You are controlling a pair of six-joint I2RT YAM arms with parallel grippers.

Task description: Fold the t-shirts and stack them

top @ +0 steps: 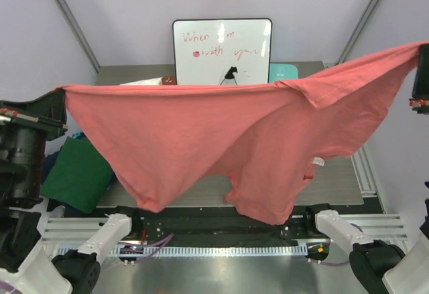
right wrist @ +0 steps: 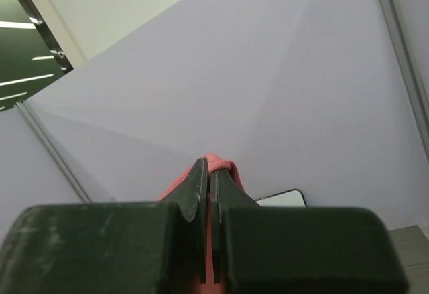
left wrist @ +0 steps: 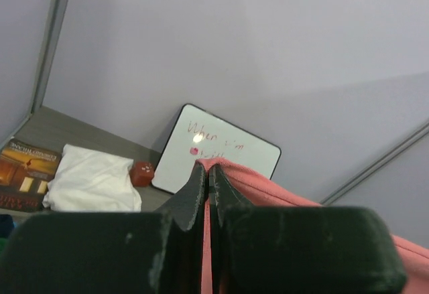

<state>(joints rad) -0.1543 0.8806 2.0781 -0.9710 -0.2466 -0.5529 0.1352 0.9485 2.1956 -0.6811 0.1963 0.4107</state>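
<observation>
Note left gripper (left wrist: 207,168) and right gripper (right wrist: 207,163) each clamped on pink shirt (top: 201,140), stretched high over table (top: 338,180). Beware slip from thin pinch under tension; expect bunching on lowering from uneven hang.

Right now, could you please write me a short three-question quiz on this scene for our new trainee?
1. True or false: the pink shirt lies flat on the table.
2. Left gripper, right gripper: which grips the pink shirt? A) left only B) right only C) both
3. Fill the gap: the green shirt lies at the table's ___ side.
Key: 1 false, it hangs spread in the air; 2 C; 3 left.
</observation>
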